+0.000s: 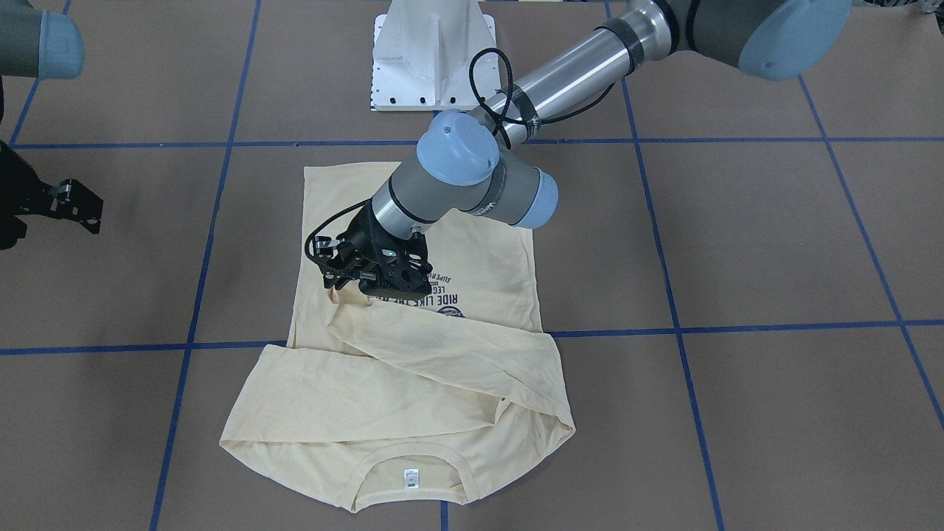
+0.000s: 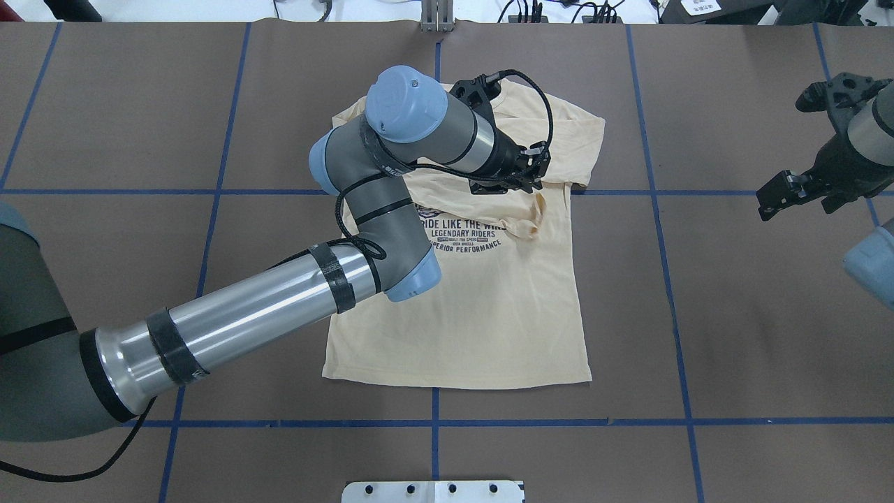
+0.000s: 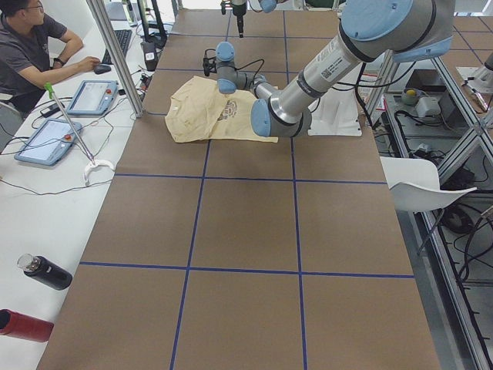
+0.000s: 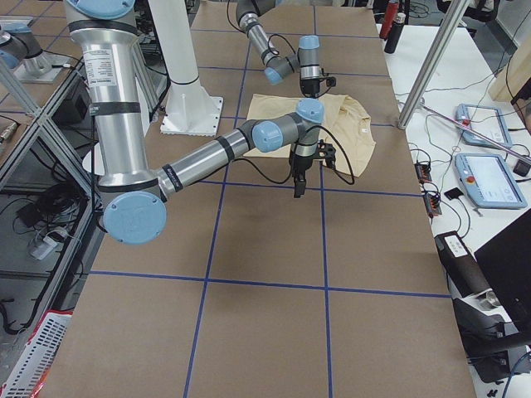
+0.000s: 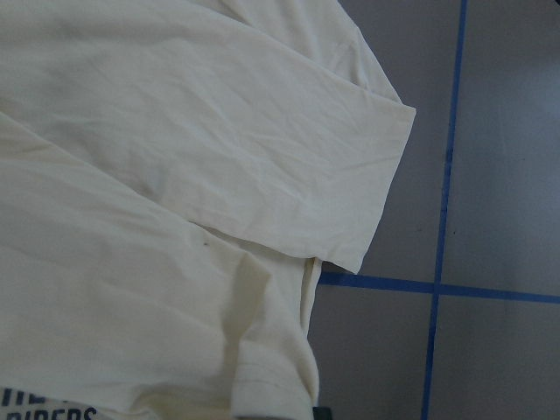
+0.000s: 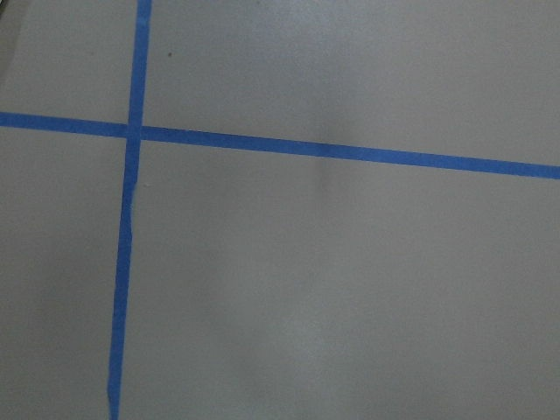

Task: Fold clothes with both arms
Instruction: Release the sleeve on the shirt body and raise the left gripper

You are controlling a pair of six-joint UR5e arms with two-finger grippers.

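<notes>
The T-shirt lies flat on the brown table, a little right of the middle, with its hem on the near side toward the robot and its collar on the far side, where the small white neck label shows. The print faces up. One long sleeve is folded from the left shoulder slantwise across the chest, and its bunched end lies just right of the print. The left arm reaches from the near left across the shirt. The left gripper is tilted down right at that sleeve end, and it is nearly closed and seems to pinch the cloth. Its wrist view shows cream cloth, some of the print's letters and bare table with blue tape lines. The right arm is well apart at the right edge of the table. The right gripper hangs over bare table, off the shirt, and I cannot tell whether it is spread or closed. On the white side table beyond the far edge lie a black bottle and a red bottle; what is in them cannot be seen. A person sits at that side table.
</notes>
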